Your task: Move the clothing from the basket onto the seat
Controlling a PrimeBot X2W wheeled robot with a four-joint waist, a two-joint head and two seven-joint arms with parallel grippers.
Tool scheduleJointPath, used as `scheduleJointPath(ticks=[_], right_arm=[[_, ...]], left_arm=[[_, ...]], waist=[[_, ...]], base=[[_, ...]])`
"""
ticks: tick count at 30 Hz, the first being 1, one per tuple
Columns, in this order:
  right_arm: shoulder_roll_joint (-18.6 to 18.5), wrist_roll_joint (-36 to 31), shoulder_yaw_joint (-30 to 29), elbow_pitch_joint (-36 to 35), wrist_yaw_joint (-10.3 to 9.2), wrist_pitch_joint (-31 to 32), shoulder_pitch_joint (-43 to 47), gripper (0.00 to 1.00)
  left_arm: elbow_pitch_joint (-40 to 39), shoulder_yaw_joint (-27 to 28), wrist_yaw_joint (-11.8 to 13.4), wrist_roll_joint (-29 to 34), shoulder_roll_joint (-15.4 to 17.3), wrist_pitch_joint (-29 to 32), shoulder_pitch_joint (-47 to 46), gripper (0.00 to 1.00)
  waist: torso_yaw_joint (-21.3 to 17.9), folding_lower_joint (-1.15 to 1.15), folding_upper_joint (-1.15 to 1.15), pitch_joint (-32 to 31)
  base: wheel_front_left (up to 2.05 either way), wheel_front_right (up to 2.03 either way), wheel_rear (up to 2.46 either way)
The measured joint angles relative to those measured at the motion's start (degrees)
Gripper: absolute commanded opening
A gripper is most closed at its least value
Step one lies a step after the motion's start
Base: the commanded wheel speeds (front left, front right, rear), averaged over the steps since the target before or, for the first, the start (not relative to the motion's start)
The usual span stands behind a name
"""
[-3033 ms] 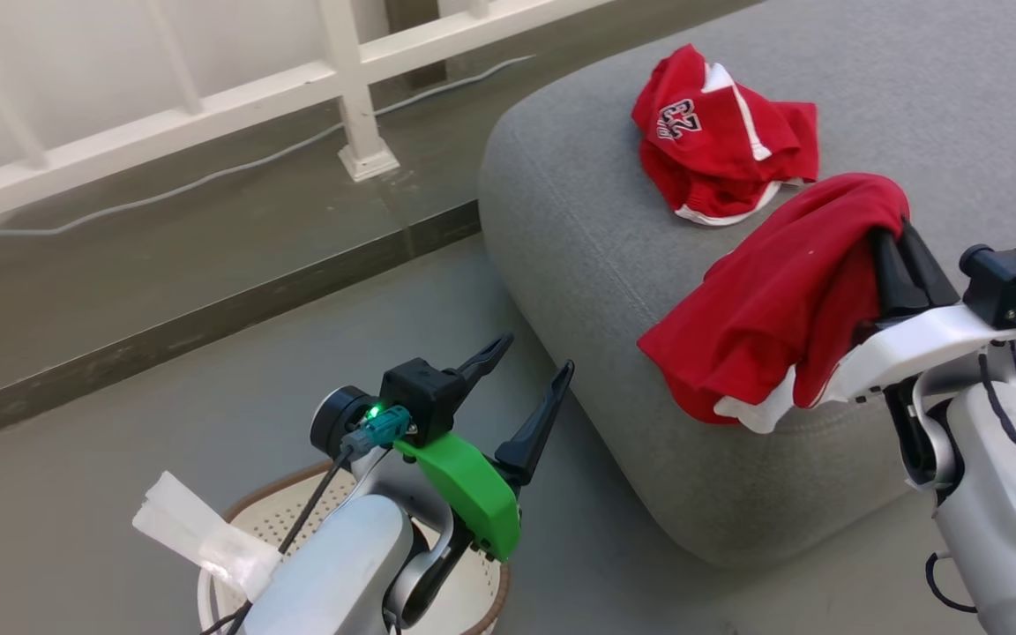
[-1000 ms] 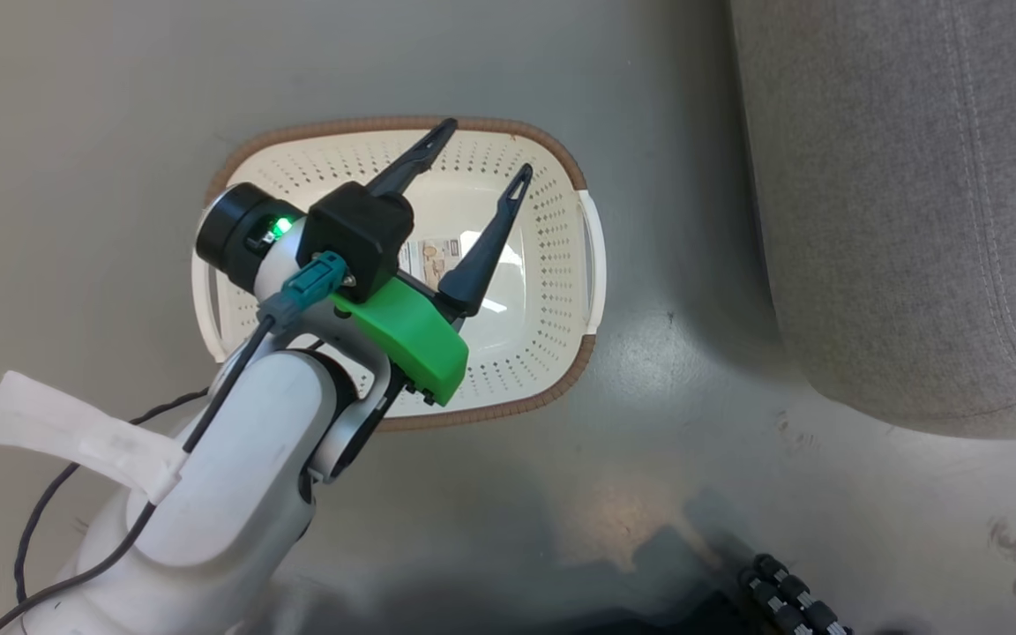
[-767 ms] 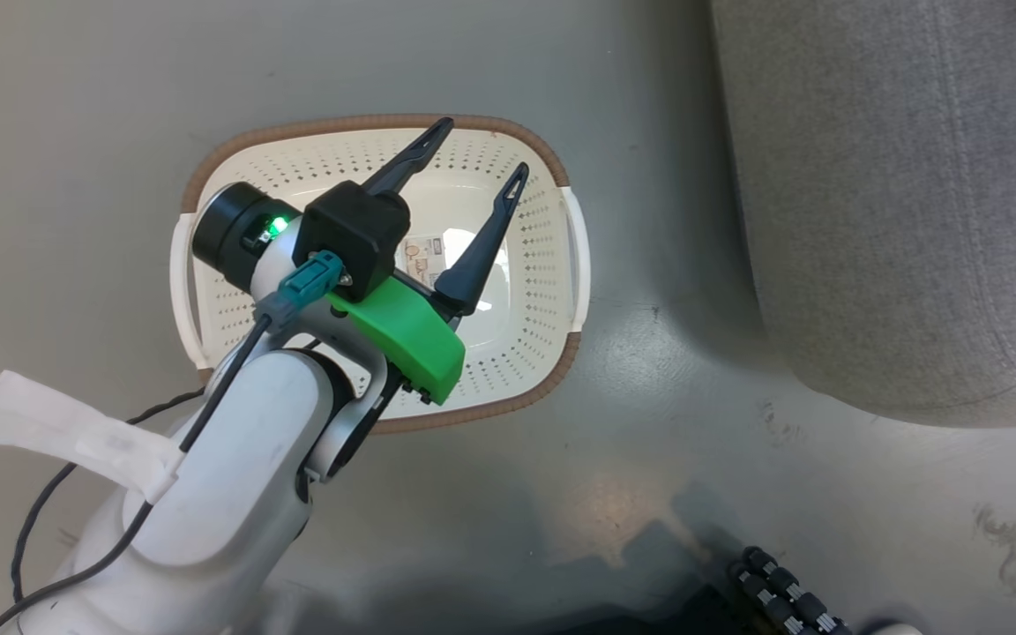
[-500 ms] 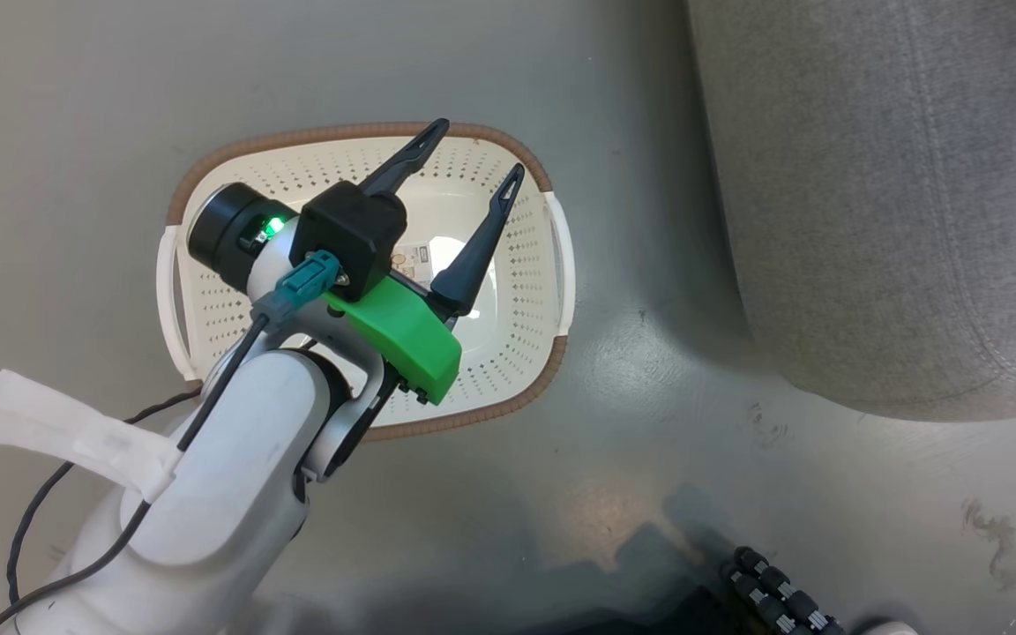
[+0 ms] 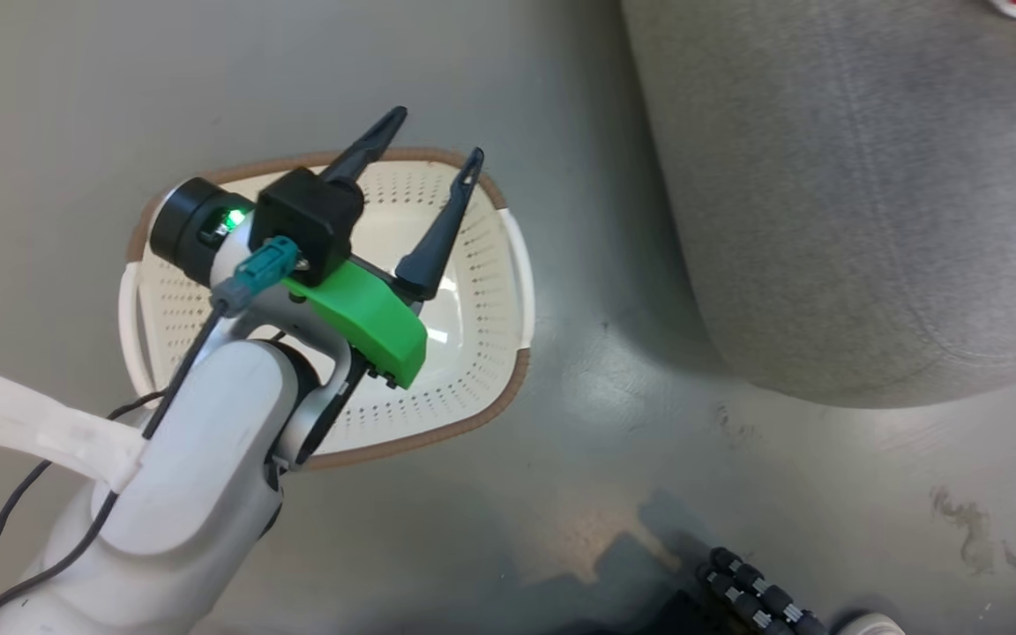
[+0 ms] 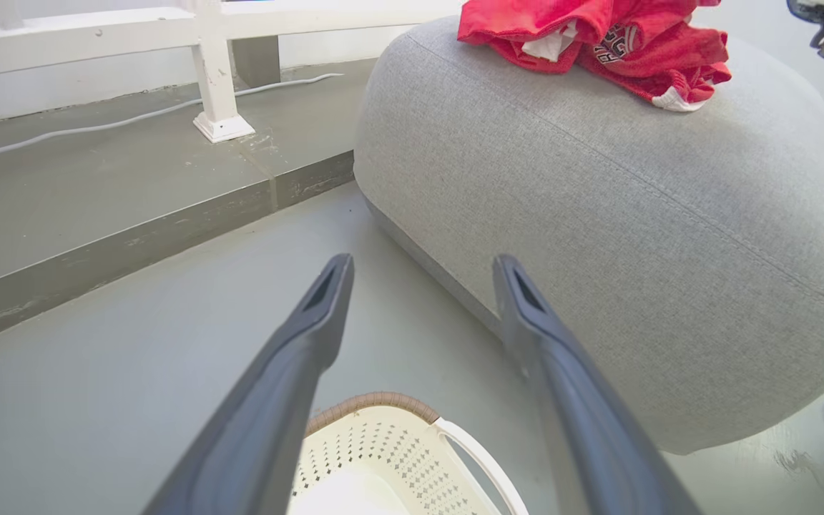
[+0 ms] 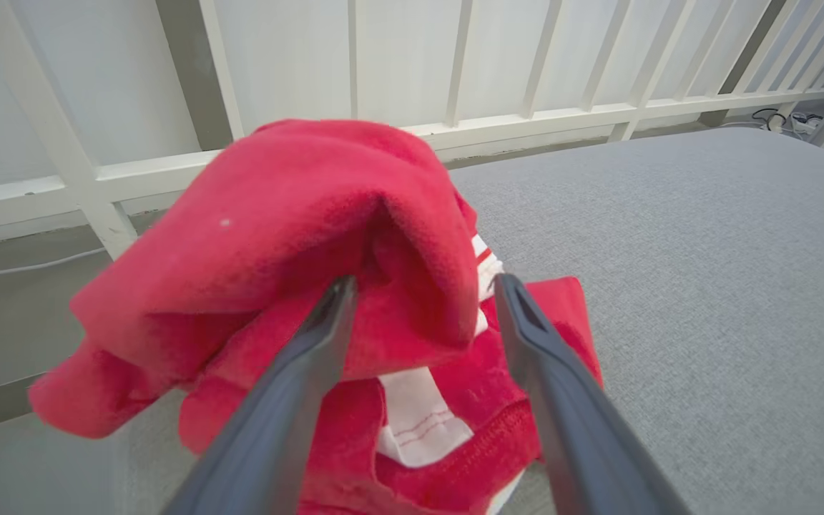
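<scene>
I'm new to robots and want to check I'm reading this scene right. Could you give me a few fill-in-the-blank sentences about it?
1. The clothing piled on the grey seat is ___ in colour.
2. The cream basket on the floor has a ___ rim.
3. The left hand hangs open above the ___.
4. The right hand, fingers spread, points at the ___ on the seat.
Missing words: red, brown, basket, clothing.

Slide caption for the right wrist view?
Open right gripper straddling crumpled red garments with white trim on the grey fabric sofa seat.
</scene>
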Motion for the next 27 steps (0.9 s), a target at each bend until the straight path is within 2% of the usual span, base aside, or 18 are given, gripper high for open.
scheduleJointPath(ticks=[8, 16, 27], right_arm=[[0.74, -0.13, 1.0, 0.77, 2.13, -2.04, 4.87, 1.0], [2.0, -2.78, 4.15, -1.65, 4.68, -3.07, 6.5, 1.0], [5.77, -3.88, 7.33, -4.85, 5.86, -3.23, 13.21, 1.0]], left_arm=[[2.16, 1.49, 0.0, -1.21, 0.45, -2.24, 0.52, 1.0], [5.39, 4.27, 0.11, -4.0, 0.48, -6.03, 3.96, 1.0], [9.02, 6.73, 1.45, -6.66, -1.37, -11.29, 8.24, 1.0]], waist=[[-2.38, 0.0, 0.0, -3.21], [-3.65, -0.01, 0.0, -8.12], [-1.43, -0.01, 0.0, -15.71]], base=[[0.0, 0.0, 0.0], [0.0, 0.0, 0.0], [0.0, 0.0, 0.0]])
